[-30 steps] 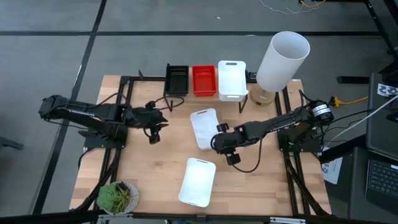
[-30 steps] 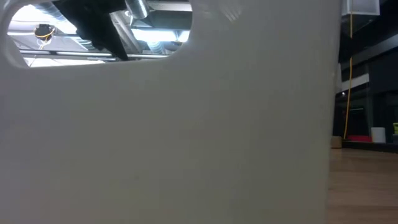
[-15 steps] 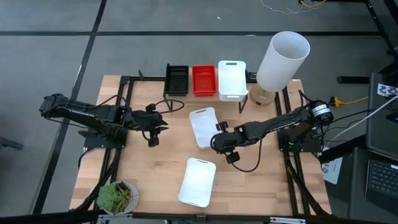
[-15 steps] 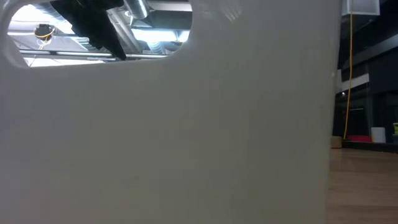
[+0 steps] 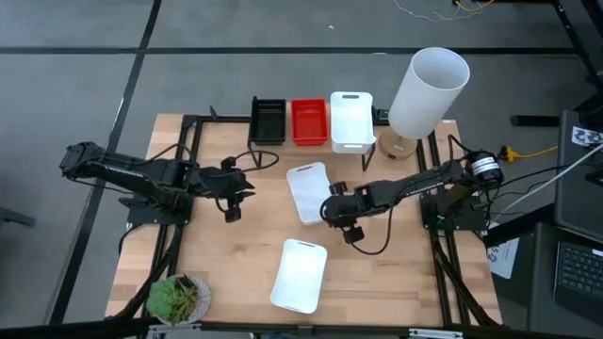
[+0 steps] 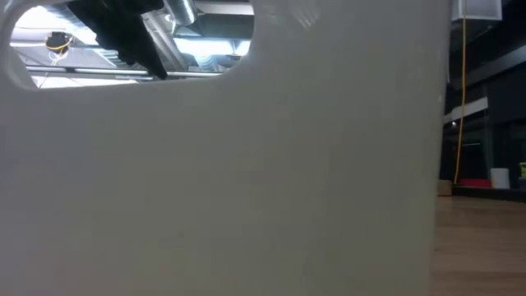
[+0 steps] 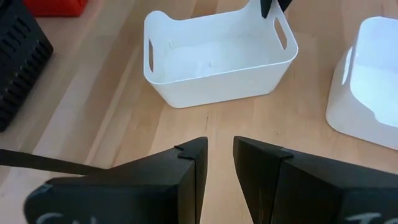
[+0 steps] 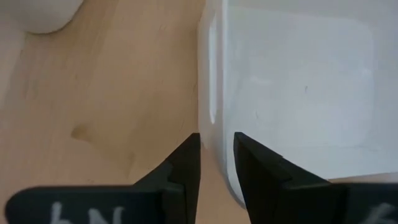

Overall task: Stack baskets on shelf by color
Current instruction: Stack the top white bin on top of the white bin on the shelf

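The right gripper point(image 5: 332, 209), fingers slightly parted and straddling the white basket's point(image 5: 307, 192) wall mid-table, looks set to grip; the left gripper point(image 5: 241, 185) waits narrowly open.

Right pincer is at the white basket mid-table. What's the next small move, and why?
Probably lower the right pincer slightly while its open fingers straddle the middle white basket wall, then close. In the right wrist view that wall runs into the gap, between the fingers.
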Robot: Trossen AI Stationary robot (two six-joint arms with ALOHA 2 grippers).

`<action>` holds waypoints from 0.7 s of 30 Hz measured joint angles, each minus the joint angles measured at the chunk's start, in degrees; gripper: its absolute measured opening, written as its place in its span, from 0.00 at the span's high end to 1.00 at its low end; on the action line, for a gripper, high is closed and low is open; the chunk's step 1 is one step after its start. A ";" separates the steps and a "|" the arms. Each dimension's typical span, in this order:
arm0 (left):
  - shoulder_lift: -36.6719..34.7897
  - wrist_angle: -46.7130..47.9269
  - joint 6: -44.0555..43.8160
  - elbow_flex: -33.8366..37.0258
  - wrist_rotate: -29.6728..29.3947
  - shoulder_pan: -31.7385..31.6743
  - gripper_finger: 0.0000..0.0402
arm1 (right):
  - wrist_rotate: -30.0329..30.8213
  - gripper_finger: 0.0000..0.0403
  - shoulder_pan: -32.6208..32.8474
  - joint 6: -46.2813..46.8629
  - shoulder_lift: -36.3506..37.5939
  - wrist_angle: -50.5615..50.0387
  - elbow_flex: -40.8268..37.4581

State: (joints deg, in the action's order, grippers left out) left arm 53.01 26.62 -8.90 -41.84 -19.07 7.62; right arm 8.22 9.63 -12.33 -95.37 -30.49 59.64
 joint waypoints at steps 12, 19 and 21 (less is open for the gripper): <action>-4.98 -11.38 -5.88 18.20 -0.03 2.23 0.83 | -3.47 0.78 -0.11 0.12 -1.72 2.22 -0.03; -13.48 -19.58 -5.33 26.89 -1.22 2.56 0.83 | -3.40 0.92 -0.09 0.23 -4.61 3.16 -0.05; -16.30 -20.26 -3.63 28.62 -1.80 2.56 0.83 | -3.45 0.97 -0.09 1.79 -4.61 3.07 -0.02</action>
State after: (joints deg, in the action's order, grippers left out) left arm 36.72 6.36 -12.54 -13.22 -20.87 10.17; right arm 4.78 9.54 -10.54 -99.98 -27.42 59.63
